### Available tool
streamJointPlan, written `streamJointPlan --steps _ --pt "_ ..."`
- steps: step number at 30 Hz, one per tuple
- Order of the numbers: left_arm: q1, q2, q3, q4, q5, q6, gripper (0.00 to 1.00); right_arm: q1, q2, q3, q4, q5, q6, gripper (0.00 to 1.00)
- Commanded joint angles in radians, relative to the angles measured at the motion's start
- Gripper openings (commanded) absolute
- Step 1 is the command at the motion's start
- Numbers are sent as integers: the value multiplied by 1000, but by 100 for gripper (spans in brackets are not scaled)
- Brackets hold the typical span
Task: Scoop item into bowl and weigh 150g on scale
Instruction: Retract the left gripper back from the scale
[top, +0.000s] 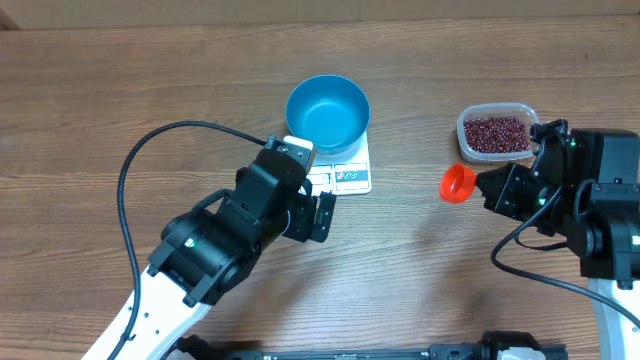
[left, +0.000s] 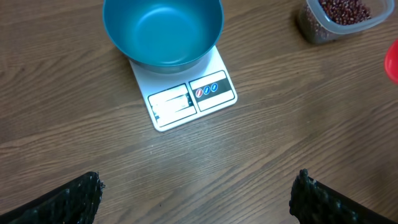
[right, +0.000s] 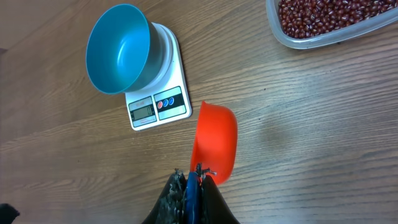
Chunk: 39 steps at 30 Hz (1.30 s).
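The empty blue bowl (top: 328, 113) sits on the white scale (top: 347, 178) at the table's middle back. Dark red-brown beans, the item (top: 495, 133), fill a clear container (top: 522, 110) at the right. My right gripper (right: 194, 174) is shut on the blue handle of an orange-red scoop (right: 216, 142), which is empty and hangs above the wood between the scale (right: 158, 102) and the beans (right: 323, 15). My left gripper (left: 198, 193) stands wide open over bare wood, just in front of the scale (left: 193, 96), with nothing between its fingers.
A black cable (top: 150, 150) loops over the table to the left of the left arm. The right arm's body (top: 590, 210) stands just in front of the clear container.
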Motion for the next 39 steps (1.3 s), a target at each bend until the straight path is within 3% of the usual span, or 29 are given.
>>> streamJointPlan --steps 1,12,18,27,39 --pt "5 11 -2 2 12 -10 99 -2 -14 29 9 11 -8 4" --pt "3 2 -2 -1 13 9 99 -2 -14 29 7 10 -8 4" --pt "-20 -84 -2 -19 61 178 99 -2 -14 29 7 10 -7 4" --pt "-18 -266 -4 -62 14 151 99 -2 -14 29 8 10 -7 4" --pt "-18 -219 -4 -64 1 151 99 -2 -14 29 4 6 -4 4"
